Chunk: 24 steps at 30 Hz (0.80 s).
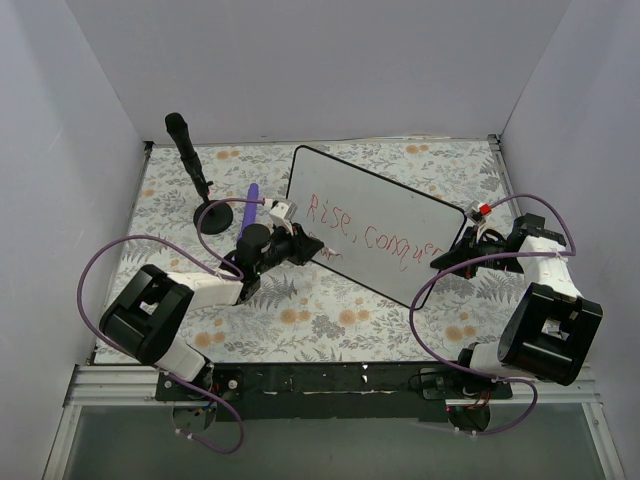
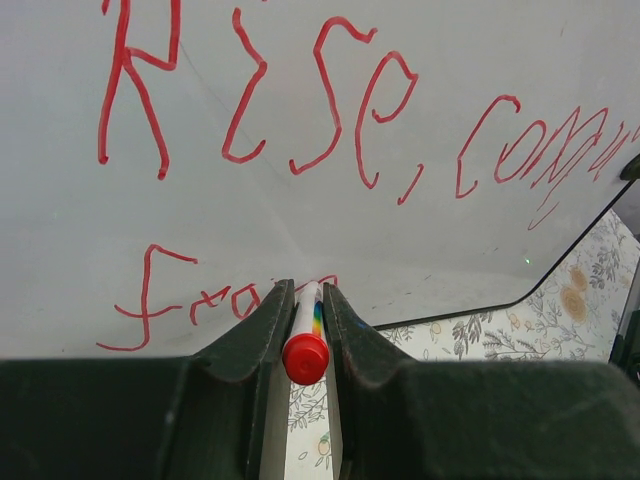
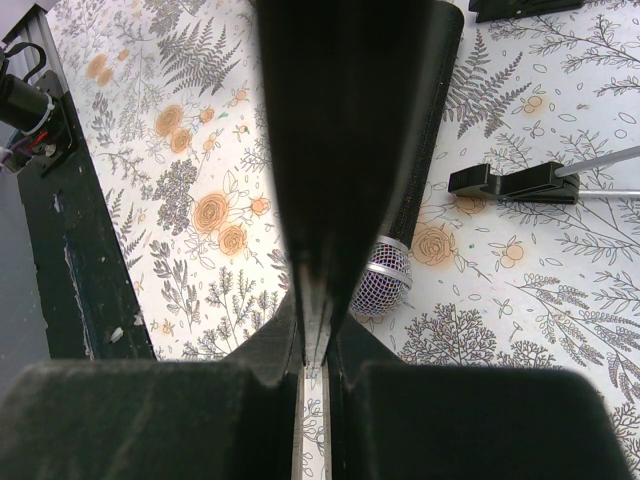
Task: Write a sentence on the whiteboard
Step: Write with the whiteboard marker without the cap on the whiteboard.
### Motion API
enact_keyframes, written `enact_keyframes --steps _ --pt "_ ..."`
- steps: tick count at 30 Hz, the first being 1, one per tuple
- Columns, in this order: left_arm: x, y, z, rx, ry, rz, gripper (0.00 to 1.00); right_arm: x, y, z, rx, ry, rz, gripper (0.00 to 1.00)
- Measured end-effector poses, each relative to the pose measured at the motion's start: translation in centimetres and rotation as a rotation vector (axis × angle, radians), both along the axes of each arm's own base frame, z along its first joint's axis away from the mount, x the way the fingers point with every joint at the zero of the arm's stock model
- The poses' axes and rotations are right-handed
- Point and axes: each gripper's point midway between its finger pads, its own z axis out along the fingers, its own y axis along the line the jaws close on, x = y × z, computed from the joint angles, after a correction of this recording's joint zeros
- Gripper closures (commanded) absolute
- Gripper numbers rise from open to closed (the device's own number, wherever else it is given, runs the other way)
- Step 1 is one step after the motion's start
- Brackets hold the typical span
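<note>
Left claw (image 2: pixel 305 295) tight on marker (image 2: pixel 306 355), second-row letters (image 2: pixel 190 298) legible only in its wrist view; right claw (image 3: pixel 317 330) tight on whiteboard (image 1: pixel 380 190).

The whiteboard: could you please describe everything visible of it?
The glossy white rectangular whiteboard has a thin black rim and rounded corners. Red handwritten letters cross it in two rows. It sits askew over the floral table; the right gripper is shut on its right edge, the left gripper's red-capped marker seemingly touches it.

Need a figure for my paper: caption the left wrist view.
Left pincer shut on a red-capped marker, aimed at the whiteboard where the red sentence begins its second row.
</note>
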Motion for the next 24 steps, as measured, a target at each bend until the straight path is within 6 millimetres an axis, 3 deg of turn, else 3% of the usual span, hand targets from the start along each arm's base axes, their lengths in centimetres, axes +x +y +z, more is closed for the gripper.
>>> enact_keyframes --steps 24 --pt "-0.8 -0.4 -1.9 0.006 0.053 -0.056 1.0 0.0 0.0 0.0 0.0 0.0 0.0 0.99"
